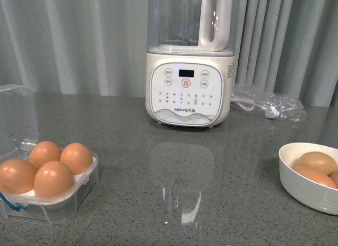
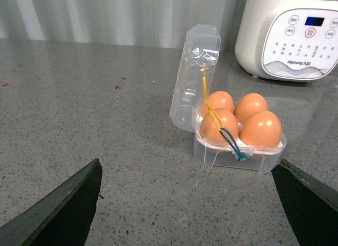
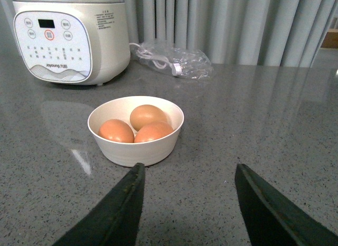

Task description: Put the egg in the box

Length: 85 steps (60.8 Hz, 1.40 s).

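Left wrist view: left gripper (image 2: pixel 187 167) is nearest, jaws spread wide, nothing btwn its dark fingers (image 2: pixel 68 209). Just beyond the gap the box (image 2: pixel 216 151) sits on the grey speckled counter (image 2: pixel 105 124), touched by neither finger. Its clear lid (image 2: pixel 193 77) is hinged open & stands upright at the box's side. All 4 cells are filled, each w/ an orange-brown egg (image 2: pixel 261 129), packed close together. A thin cord (image 2: pixel 228 138), yellow up top & blue-teal lower down, runs from the lid over one egg to the box's front wall.

Right wrist view: right gripper (image 3: pixel 189 167) is likewise spread & holds nothing. Just past its fingertips is a round white bowl (image 3: pixel 134 151) w/ 3 further eggs (image 3: pixel 145 116) inside, touching each other.

Front view: no arm in shot. Box is near left & bowl near right, the bowl partly cut by the frame edge; the two are well apart. Far centre stands a cream blender (image 1: pixel 187 93) w/ touch panel unlit & a clear jug (image 1: pixel 174 19) on top. To its right, slightly further back, lies a crumpled clear bag (image 1: pixel 269 104) w/ a white cable inside. Pale pleated curtain (image 1: pixel 79 40) hangs farthest back, across the full width.
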Available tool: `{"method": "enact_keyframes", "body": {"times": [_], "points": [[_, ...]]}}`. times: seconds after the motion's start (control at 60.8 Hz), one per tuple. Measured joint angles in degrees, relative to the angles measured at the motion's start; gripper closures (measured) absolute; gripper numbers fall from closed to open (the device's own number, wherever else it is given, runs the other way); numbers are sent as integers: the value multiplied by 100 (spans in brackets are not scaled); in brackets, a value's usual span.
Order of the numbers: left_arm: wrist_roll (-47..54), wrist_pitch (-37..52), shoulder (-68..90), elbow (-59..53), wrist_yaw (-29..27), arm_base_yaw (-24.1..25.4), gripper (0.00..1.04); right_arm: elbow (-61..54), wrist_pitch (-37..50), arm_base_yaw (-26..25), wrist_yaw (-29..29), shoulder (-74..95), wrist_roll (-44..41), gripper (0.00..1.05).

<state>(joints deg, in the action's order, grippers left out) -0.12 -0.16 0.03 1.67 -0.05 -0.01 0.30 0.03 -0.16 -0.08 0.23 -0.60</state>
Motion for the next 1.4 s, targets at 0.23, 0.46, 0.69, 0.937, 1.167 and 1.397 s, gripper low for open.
{"method": "enact_keyframes", "body": {"times": [0.23, 0.46, 0.69, 0.937, 1.167, 1.397], "points": [[0, 0, 0, -2, 0, 0, 7, 0, 0, 0, 0, 0, 7, 6], [-1010, -2288, 1458, 752, -2164, -573, 7, 0, 0, 0, -13, 2, 4, 7], [-1102, -1941, 1510, 1182, -1486, 68, 7, 0, -2, 0, 0, 0, 7, 7], [-337, -684, 2839, 2083, 315, 1932, 7, 0, -2, 0, -2, 0, 4, 7], [26, -96, 4319, 3102, 1244, 2400, 7, 0, -2, 0, -2, 0, 4, 7], [-52, 313, 5195, 3449, 2070, 2402, 7, 0, -2, 0, -2, 0, 4, 7]]}}
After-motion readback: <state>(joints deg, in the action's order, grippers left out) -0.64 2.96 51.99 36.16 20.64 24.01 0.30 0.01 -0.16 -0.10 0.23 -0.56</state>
